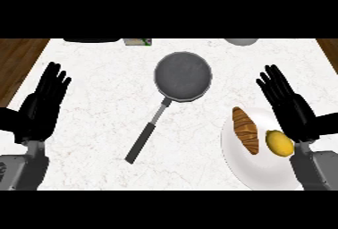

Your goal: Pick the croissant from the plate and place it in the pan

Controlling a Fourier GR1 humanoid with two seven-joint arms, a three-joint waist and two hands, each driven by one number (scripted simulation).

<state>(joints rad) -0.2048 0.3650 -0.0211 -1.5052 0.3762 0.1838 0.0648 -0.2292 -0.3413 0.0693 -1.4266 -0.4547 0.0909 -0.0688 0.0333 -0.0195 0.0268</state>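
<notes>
1. You see the white marble counter [92, 134] end at the left and at the right, where brown wood [16, 58] shows in both upper corners.
2. Your left hand [41, 109] stands near the left edge. It is released, with fingers straight and pointing up, and it holds nothing.
3. Your right hand [288, 105] stands near the right edge in the same way, fingers straight and holding nothing. Its forearm covers the right rim of the plate [254, 167].
4. The croissant [245, 130] lies on the upper left part of the plate, just beside a lemon [279, 143]. The lemon is close to your right wrist.
5. The pan [183, 75] lies in the middle of the counter, well apart from both hands. Its handle [142, 143] runs down and to the left.
6. Open marble lies between the pan and the plate, and also between the handle and your left hand.
7. At the far edge you see a dark object [92, 40], a small box [137, 42] and a pale round thing [241, 41]. All are cut off, so you cannot tell what they are.
</notes>
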